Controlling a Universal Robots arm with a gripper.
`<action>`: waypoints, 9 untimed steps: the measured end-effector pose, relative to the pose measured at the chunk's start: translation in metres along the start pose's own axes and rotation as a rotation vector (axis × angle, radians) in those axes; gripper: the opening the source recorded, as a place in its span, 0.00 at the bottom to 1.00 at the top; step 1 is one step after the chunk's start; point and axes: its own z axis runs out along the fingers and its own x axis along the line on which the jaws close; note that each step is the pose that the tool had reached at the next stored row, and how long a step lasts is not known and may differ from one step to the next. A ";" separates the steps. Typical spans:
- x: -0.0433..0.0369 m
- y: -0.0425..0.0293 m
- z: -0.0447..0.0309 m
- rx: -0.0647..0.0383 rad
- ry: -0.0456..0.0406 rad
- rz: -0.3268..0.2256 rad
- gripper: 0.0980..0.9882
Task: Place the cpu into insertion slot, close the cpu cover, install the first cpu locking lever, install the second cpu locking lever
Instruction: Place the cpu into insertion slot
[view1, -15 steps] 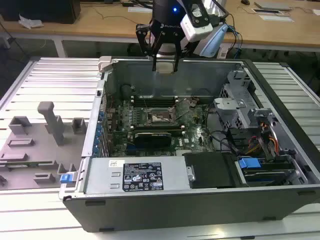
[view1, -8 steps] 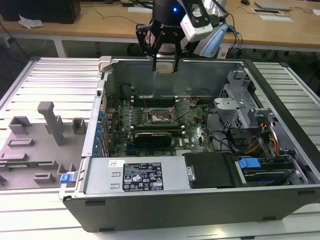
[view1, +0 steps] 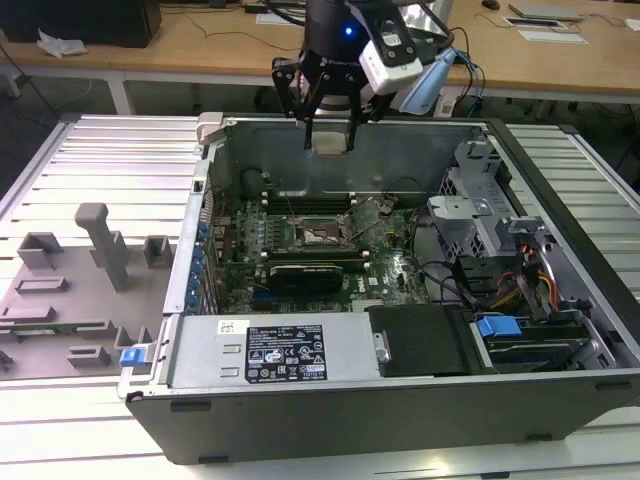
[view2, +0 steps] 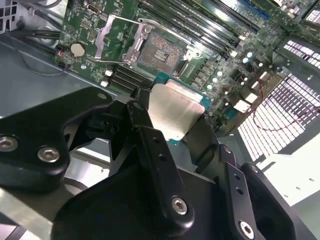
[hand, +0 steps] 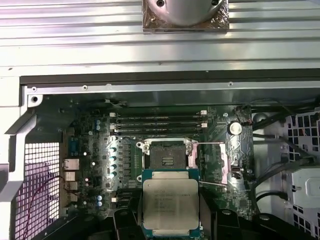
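I have the black two-finger gripper (view1: 330, 128) hanging over the far wall of the open dark grey computer case (view1: 400, 425), well above the board inside it. Its jaws stand partly closed, pinched onto two opposite edges of the cpu (view1: 330, 141), a small flat square chip with a dull silver metal top on a green carrier edge. In the second wrist view I see a black finger (view2: 146, 131) pressed against one side of the chip and another against the opposite side. The chip lies flat between them with its metal top facing the camera.

The insertion slot (hand: 167, 156), a square socket with a dark pin field and a thin metal rim, sits on the green motherboard (hand: 90, 150) and is uncovered. The chip is apart from it, up in the air and not seated. The cpu cover (hand: 227, 160), a thin silver metal frame with a large square window, is swung open just beside the socket. A thin wire lever (hand: 212, 183) lies loose near it.

Long black memory slots (hand: 157, 122) run near the socket. In the exterior view the case rests on a ribbed aluminium table (view1: 120, 150). A grey moulded fixture tray (view1: 60, 290) lies at the exterior view's left.
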 end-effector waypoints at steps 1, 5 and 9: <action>0.0000 -0.0004 0.0041 0.003 -0.0001 0.000 0.50; -0.0002 -0.0014 0.0160 0.005 -0.0114 0.138 0.50; -0.0003 -0.0017 0.0198 0.003 -0.0197 0.241 0.50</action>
